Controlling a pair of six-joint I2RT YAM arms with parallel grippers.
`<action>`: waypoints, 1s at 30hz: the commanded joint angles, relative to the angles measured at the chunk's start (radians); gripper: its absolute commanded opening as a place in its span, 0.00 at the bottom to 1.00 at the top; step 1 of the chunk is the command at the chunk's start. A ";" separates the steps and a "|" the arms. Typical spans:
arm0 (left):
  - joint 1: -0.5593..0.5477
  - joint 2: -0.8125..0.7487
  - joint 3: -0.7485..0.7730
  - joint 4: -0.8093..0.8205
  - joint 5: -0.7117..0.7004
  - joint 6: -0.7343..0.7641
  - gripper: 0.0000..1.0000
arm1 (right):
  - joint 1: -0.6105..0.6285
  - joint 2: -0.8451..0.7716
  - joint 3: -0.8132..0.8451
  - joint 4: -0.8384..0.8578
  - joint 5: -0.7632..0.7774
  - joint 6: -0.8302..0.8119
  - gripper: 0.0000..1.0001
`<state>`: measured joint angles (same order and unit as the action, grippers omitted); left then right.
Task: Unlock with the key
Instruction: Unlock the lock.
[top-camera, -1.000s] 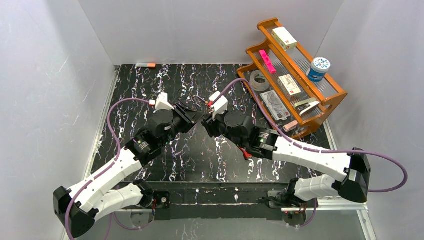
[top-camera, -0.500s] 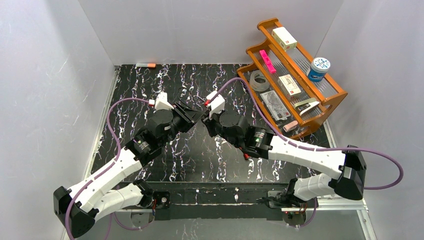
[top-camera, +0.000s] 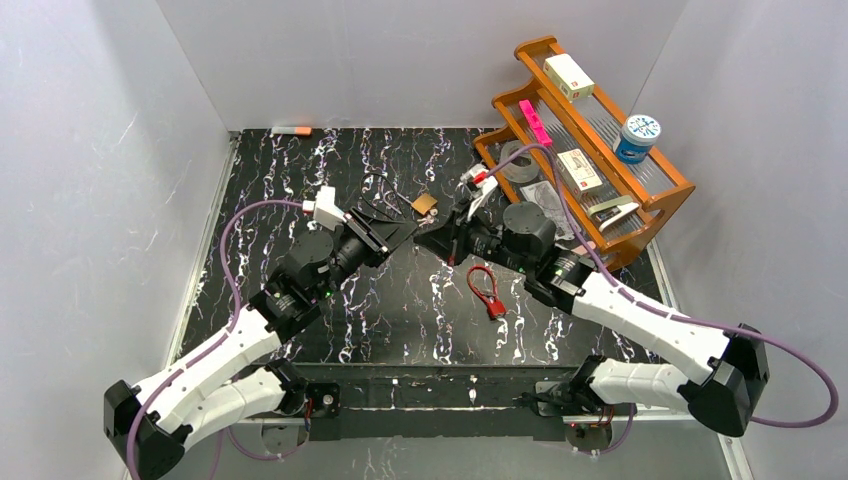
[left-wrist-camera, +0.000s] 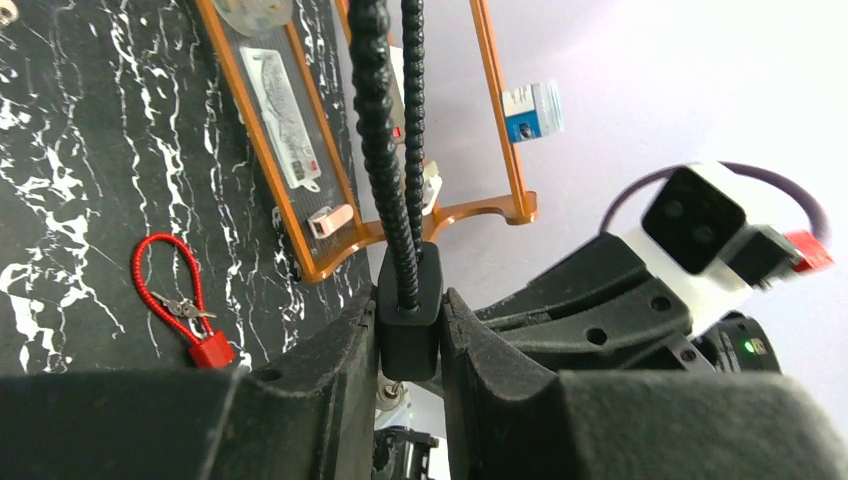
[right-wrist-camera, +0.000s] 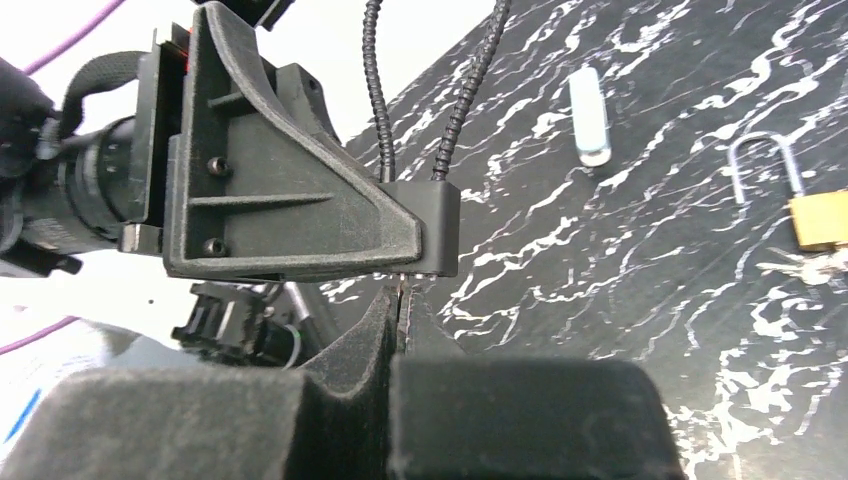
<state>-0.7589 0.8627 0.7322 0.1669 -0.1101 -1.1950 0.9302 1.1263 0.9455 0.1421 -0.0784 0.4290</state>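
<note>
A black cable lock (left-wrist-camera: 408, 310) with a black cable loop (left-wrist-camera: 385, 120) sits clamped between my left gripper's (left-wrist-camera: 410, 345) fingers, held above the table. In the right wrist view the lock body (right-wrist-camera: 437, 228) is just above my right gripper (right-wrist-camera: 401, 300). That gripper is shut on a thin metal key (right-wrist-camera: 401, 288) that points up into the lock's underside. From above, the left gripper (top-camera: 403, 234) and the right gripper (top-camera: 432, 243) meet tip to tip at mid-table. Most of the key is hidden by the fingers.
A red cable lock (top-camera: 487, 290) with small keys lies on the table just in front of the grippers. A brass padlock (top-camera: 425, 203) lies just behind the grippers. A wooden rack (top-camera: 668, 190) with small items stands at the back right. A marker (top-camera: 291, 131) rests by the back wall.
My right gripper has gone from open to shut on the key below the lock. The right arm has swung to the right, uncovering the brass padlock and the red cable lock.
</note>
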 joint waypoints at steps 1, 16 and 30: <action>0.002 -0.037 -0.042 0.110 0.036 -0.008 0.00 | -0.077 -0.041 -0.036 0.148 -0.167 0.137 0.01; 0.002 -0.048 -0.068 0.186 0.122 0.251 0.00 | -0.154 -0.270 -0.117 0.073 -0.168 0.201 0.81; 0.001 0.051 -0.082 0.466 0.646 0.965 0.00 | -0.154 -0.307 -0.044 -0.021 -0.154 0.076 0.66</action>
<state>-0.7574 0.9447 0.6605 0.5117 0.3901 -0.5014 0.7792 0.8577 0.8436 0.1123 -0.2157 0.5690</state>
